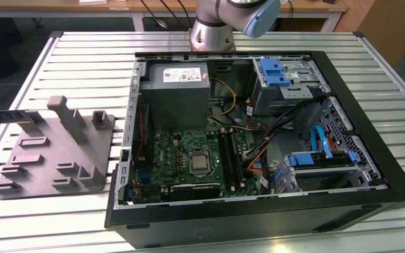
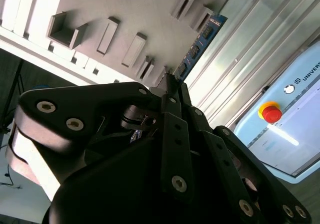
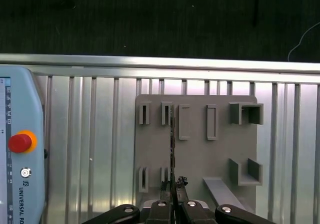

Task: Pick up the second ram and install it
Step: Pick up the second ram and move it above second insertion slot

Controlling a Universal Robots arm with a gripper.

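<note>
End effector (image 2: pixel 171 83) clamps second ram (image 2: pixel 202 37), its gripped end hidden.

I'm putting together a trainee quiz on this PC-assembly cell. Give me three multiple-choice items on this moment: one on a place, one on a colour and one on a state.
1. Where is the second ram?
A. seated in a motherboard slot
B. in the gripper, by the grey fixture
C. lying flat on the table slats

2. What colour is the round button on the teach pendant?
A. red
B. green
C. blue

3. What state is the gripper in?
A. wide open
B. shut on the second ram
C. shut on a cable

Key:
1 B: the strip sticks out from the fingertips next to the fixture.
2 A: it shows red in both wrist views.
3 B: the jaws close on the strip's end.
</note>
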